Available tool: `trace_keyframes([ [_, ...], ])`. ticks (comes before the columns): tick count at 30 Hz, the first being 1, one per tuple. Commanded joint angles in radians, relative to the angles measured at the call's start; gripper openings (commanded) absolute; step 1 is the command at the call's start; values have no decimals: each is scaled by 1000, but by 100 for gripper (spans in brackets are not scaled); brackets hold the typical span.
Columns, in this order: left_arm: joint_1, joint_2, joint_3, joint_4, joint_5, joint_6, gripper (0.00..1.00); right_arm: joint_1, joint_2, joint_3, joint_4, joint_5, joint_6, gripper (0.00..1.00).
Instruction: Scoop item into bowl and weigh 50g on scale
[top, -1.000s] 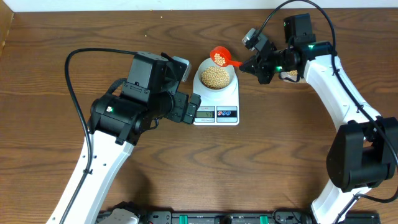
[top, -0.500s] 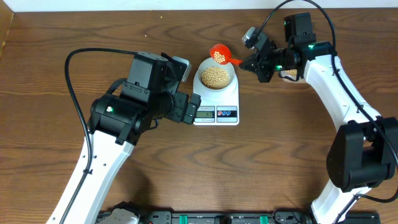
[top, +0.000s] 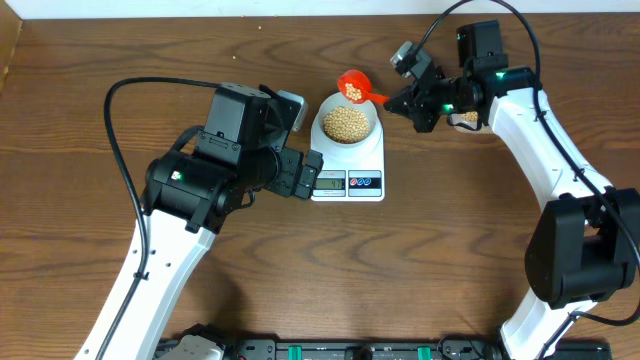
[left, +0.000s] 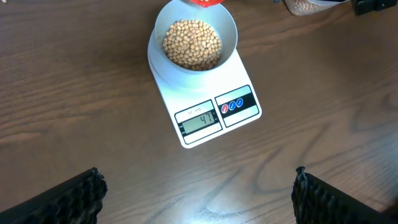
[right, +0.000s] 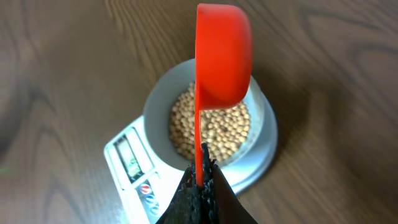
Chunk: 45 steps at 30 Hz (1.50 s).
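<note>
Reaching in sideways, the right pincer (top: 392, 101) grips a red scoop (right: 224, 56) tipped over the bowl (left: 227, 28).

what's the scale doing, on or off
On: the display on the scale reads 47 in the left wrist view, with the bowl of beans on it.

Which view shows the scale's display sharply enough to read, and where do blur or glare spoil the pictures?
Left wrist: the scale is sharp and its display reads 47; a pale glare patch lies on the table below it. Right wrist: the red scoop is fairly sharp, the wood behind it is blurred, and the display is too slanted to read. Overhead: evenly lit, but the display is too small to read.
</note>
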Motion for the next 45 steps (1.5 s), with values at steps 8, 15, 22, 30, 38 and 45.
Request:
trace_keyframes([
  [8, 4, 5, 5, 0, -10, 17, 98, -16, -34, 21, 2, -142, 136, 1],
  [15, 4, 5, 5, 0, -10, 17, 97, -28, -34, 21, 2, -142, 182, 1],
  [22, 4, 5, 5, 0, -10, 17, 98, -29, -34, 21, 3, -142, 184, 1],
  [30, 4, 5, 5, 0, -10, 17, 98, -29, -34, 21, 3, -141, 183, 1],
  [38, 4, 5, 5, 0, -10, 17, 98, -27, -34, 21, 2, -125, 137, 1],
  [45, 4, 5, 5, 0, -10, 17, 98, -24, -34, 21, 1, -103, 115, 1],
])
